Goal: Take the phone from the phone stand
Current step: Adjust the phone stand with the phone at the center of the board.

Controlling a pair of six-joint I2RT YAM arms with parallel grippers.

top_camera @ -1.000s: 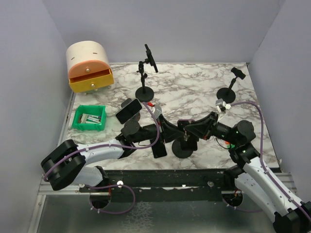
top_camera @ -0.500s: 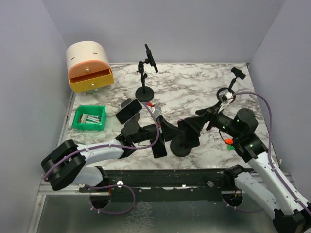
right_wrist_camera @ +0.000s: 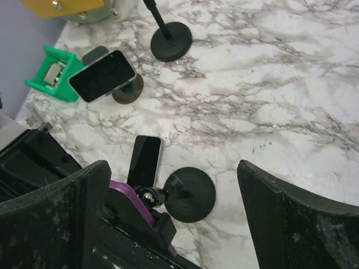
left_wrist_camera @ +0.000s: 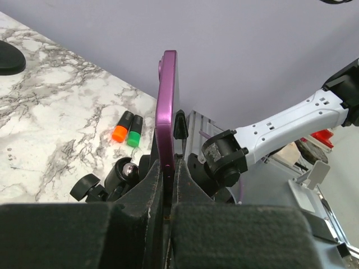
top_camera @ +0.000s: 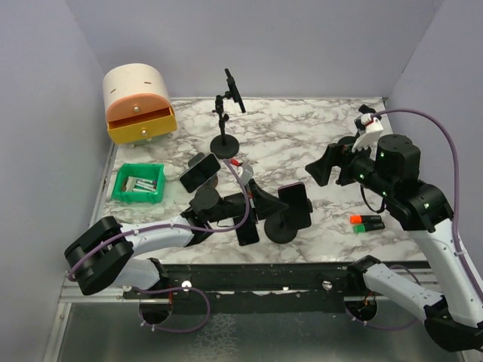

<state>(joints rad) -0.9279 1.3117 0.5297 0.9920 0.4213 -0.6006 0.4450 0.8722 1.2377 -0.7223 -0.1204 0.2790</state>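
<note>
The purple-cased phone [top_camera: 295, 205] stands on edge in the clamp of the black phone stand [top_camera: 284, 229] near the table's front middle. My left gripper [top_camera: 264, 202] reaches it from the left and is shut on the phone [left_wrist_camera: 167, 106], its fingers [left_wrist_camera: 147, 188] pressed against both faces just below the stand's clamp [left_wrist_camera: 179, 124]. My right gripper [top_camera: 317, 170] hangs open, raised up and to the right of the stand, holding nothing. From the right wrist view the open right gripper [right_wrist_camera: 171, 168] looks down on the phone [right_wrist_camera: 130, 196] and the stand's round base [right_wrist_camera: 192, 195].
A black phone [top_camera: 247, 232] lies flat beside the stand base. Another phone [top_camera: 200, 171] leans on a small brown stand. A tall stand [top_camera: 224, 142] stands at the back. A green bin [top_camera: 138, 185] and drawer box [top_camera: 138, 102] are left; orange and green markers [top_camera: 366, 221] right.
My left gripper has shut on the phone. My right gripper opened, let go near the stand and rose away to the upper right.
</note>
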